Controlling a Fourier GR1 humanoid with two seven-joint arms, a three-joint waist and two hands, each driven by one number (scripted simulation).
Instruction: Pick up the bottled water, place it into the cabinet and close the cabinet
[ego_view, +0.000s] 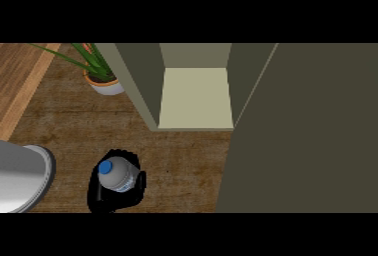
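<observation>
The bottled water (118, 175) is a clear bottle with a blue cap, seen from above at the lower left of the head view. My left hand (100, 192) is curled round it, black fingers showing on both sides of the bottle and hiding its lower part. A grey rounded object (22, 177) shows at the left edge. The cabinet (196, 97) stands open behind and to the right of the bottle, with a pale bare shelf inside. Its open door (303, 135) fills the right side of the view. My right hand does not show.
A potted plant (103, 80) with long green leaves stands at the back left, just left of the cabinet's side wall (136, 85). The brown counter (177, 165) lies between the bottle and the cabinet. A lighter wooden strip (18, 85) runs along the far left.
</observation>
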